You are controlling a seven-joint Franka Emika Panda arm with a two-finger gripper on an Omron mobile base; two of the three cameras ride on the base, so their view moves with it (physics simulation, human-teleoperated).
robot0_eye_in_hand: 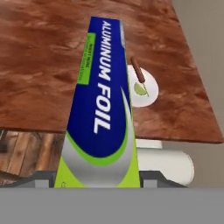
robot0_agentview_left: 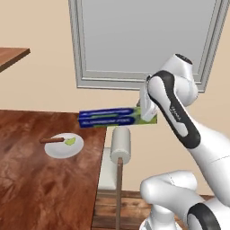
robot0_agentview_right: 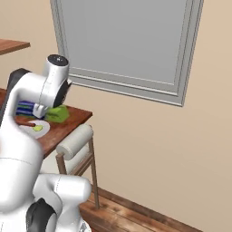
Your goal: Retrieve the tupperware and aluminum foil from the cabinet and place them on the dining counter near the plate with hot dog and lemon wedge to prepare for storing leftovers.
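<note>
My gripper (robot0_agentview_left: 146,112) is shut on the lime-green end of the aluminum foil (robot0_agentview_left: 108,117), a long blue box held level in the air over the right edge of the dining counter (robot0_agentview_left: 36,179). In the hand view the aluminum foil (robot0_eye_in_hand: 103,109) runs away from the fingers (robot0_eye_in_hand: 155,178) that clamp its sides. Just beyond and below it sits the white plate (robot0_eye_in_hand: 148,98) with the hot dog (robot0_eye_in_hand: 138,70) and the lemon wedge (robot0_eye_in_hand: 140,89). The same plate (robot0_agentview_left: 56,150) lies left of the box in the left base view. The tupperware and the cabinet are out of view.
A white cushioned stool (robot0_agentview_left: 120,146) stands against the counter's right edge, under the held box. A large grey window (robot0_agentview_left: 143,40) fills the wall behind. A second brown surface (robot0_agentview_left: 11,56) shows at far left. The wood floor (robot0_agentview_right: 136,217) lies below.
</note>
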